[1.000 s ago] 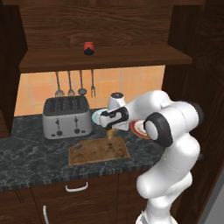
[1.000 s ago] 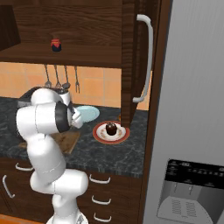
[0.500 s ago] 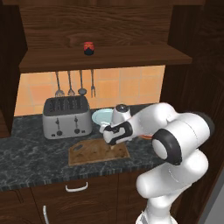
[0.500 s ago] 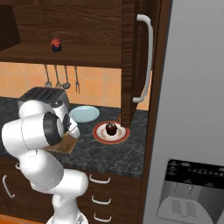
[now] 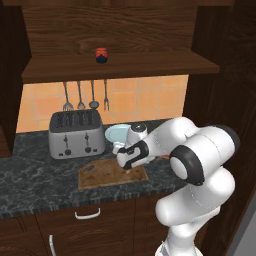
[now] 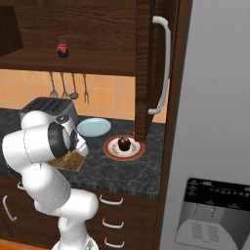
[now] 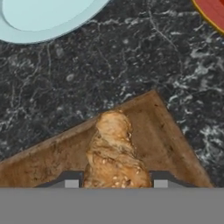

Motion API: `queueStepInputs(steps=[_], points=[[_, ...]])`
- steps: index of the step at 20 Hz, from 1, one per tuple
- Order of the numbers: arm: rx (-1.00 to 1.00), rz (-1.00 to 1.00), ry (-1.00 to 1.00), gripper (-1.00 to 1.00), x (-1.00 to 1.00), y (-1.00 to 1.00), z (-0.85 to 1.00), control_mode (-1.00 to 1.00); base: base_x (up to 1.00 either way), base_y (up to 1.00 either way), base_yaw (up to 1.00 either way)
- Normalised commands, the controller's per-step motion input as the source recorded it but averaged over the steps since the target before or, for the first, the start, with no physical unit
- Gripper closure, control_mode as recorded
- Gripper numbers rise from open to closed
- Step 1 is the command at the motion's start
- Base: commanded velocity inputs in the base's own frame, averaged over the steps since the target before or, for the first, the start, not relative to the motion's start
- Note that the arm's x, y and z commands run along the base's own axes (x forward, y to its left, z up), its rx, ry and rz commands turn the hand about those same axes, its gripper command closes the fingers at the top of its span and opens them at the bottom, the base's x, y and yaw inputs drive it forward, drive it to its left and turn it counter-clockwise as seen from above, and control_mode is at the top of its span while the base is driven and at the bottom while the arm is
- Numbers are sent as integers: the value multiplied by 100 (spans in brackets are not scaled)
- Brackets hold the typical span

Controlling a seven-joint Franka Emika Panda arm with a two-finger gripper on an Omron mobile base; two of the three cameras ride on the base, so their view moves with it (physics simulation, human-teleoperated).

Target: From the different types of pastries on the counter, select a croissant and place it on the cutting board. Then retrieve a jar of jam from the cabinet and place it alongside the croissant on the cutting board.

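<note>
The small golden-brown crescent croissant [image 7: 114, 153] sits between the two dark finger tips of the two-finger gripper [image 7: 114, 183], over a corner of the flat brown wooden cutting board [image 7: 52, 157]; the tips flank it closely on both sides, so the gripper appears clamped on it, though whether the pastry already rests on the wood or hangs just above cannot be told. Compared with a second ago, the white arm has swung down and away from the plates toward the board's right end, so the hand now hovers low over the board [image 5: 112, 175] where earlier it was higher and nearer the back of the dark speckled stone counter [image 5: 35, 187]. That suggests the first half of the task is close to done: release is probably all that remains before the jam. The small dark jar of jam with a red lid [image 5: 101, 54] stands alone on the thick shelf of the dark wooden wall cabinet [image 5: 120, 65], well above the board. Nearby are a pale blue round plate [image 6: 93, 127], a red-rimmed plate carrying the dark round chocolate pastry [image 6: 124, 143], a silver toaster [image 5: 76, 134] just behind the board, and hanging utensils [image 5: 80, 95]. The shelf's front edge and the toaster may constrain the reach upward.
</note>
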Motion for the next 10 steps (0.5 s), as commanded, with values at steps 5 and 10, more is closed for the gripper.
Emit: queueStepInputs(steps=[5,10], points=[[0,0,0,-100,-1,0,4,-100,0,0,0],[0,0,0,-100,-11,0,18,-100,0,0,0]])
